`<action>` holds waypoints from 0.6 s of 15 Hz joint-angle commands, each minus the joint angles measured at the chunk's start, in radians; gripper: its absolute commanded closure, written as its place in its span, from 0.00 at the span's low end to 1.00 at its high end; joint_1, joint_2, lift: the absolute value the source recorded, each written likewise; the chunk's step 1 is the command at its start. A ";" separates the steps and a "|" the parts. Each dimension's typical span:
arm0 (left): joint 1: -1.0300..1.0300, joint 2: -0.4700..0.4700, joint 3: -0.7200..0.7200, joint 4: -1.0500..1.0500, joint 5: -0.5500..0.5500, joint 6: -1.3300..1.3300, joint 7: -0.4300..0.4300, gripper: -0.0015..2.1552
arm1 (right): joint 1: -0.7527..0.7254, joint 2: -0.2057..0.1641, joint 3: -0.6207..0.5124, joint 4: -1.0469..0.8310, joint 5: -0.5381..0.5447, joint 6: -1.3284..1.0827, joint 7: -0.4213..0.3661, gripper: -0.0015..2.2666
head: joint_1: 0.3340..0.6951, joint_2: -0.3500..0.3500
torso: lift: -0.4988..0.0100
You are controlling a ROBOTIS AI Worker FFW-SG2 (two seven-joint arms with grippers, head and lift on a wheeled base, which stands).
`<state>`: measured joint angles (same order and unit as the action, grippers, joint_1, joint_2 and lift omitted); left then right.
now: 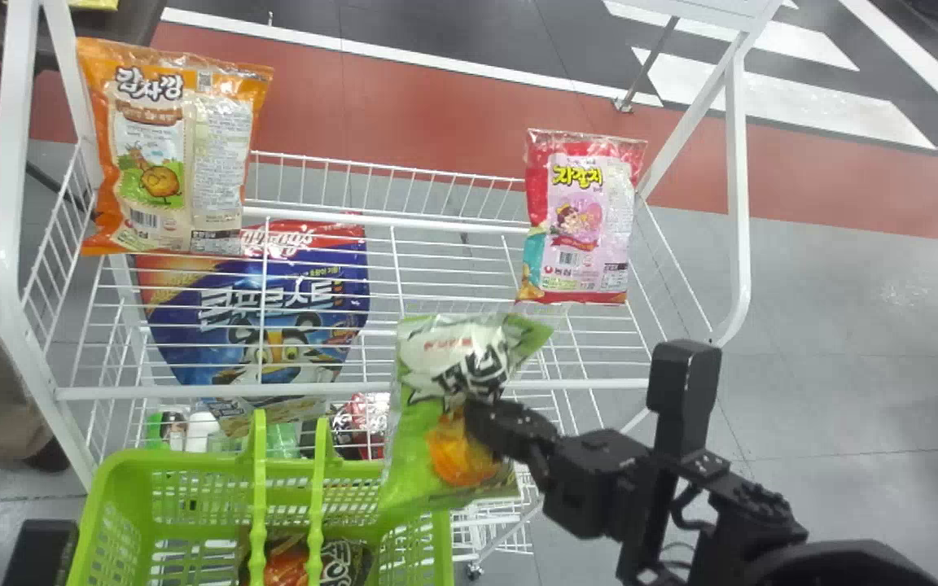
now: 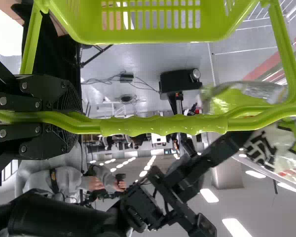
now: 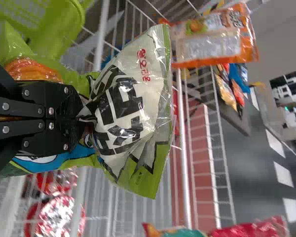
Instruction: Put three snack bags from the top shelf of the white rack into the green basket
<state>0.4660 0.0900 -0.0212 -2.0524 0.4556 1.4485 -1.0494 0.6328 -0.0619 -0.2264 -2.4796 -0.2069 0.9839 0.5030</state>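
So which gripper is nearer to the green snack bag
Right. The right gripper pinches the green snack bag; the left gripper holds the basket handle, off to the bag's left and apart from it.

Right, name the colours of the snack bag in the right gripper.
The bag is mostly green and white with black lettering, shown best in the right wrist view.

Red band across grey floor.

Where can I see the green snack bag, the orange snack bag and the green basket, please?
Green snack bag (image 3: 138, 84): right wrist view, on its white printed end.
Orange snack bag (image 1: 161, 150): head view, middle of its printed face.
Green basket (image 1: 192, 464): head view, on its far rim.
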 commanded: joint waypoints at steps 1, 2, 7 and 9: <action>0.006 -0.003 0.000 -0.015 0.000 -0.001 0.003 1.00 | 0.047 -0.003 -0.013 -0.001 -0.069 0.031 0.014 0.90 | 1.00 0.00 | 0.98; 0.010 -0.004 0.000 -0.020 0.000 -0.001 0.006 0.99 | 0.065 -0.004 -0.013 -0.002 -0.098 0.055 0.040 0.90 | 1.00 0.00 | 0.98; 0.010 -0.007 -0.036 -0.026 -0.005 -0.007 0.058 1.00 | 0.077 -0.010 0.050 0.076 -0.123 0.203 0.091 0.90 | 1.00 0.00 | 0.98; 0.006 -0.007 -0.052 -0.031 -0.011 -0.007 0.078 1.00 | 0.079 -0.016 0.113 0.176 -0.078 0.105 0.077 0.90 | 1.00 0.00 | 0.98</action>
<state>0.4740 0.0823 -0.0623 -2.0804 0.4480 1.4411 -0.9764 0.7104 -0.0743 -0.1525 -2.3689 -0.3107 1.1494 0.5827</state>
